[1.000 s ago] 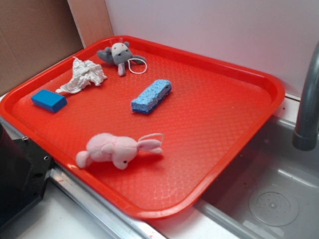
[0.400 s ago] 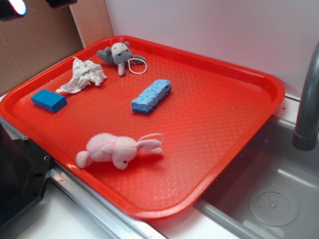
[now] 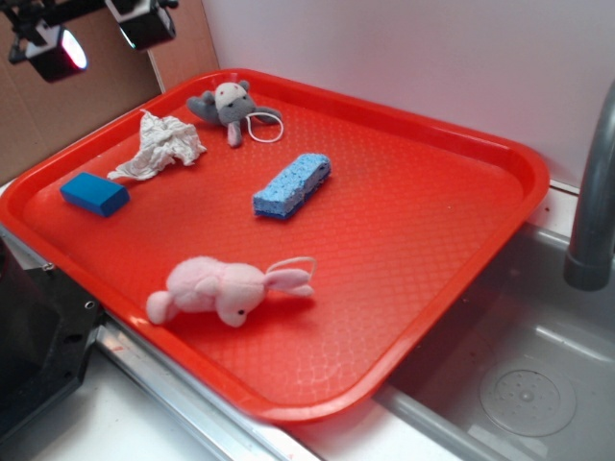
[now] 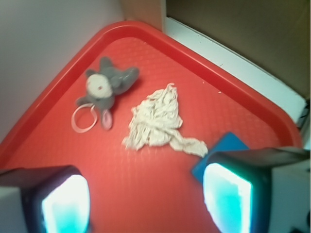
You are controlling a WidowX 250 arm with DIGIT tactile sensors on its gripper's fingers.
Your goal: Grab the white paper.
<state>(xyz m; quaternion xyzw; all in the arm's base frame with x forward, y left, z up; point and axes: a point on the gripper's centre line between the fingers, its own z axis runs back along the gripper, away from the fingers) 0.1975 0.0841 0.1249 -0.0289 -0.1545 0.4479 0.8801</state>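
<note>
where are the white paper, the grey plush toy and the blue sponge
white paper [image 4: 156, 119]: wrist view, middle of the wad
grey plush toy [image 4: 104, 85]: wrist view, its head
blue sponge [image 3: 292, 184]: exterior view, its top face

White wall behind; brown cardboard panel at left; grey sink basin and faucet pipe at right.

The exterior camera looks down at my red tray from its front corner, a little way off; my wrist camera hangs closer, aimed downward, sharing the corner at its upper left
</note>
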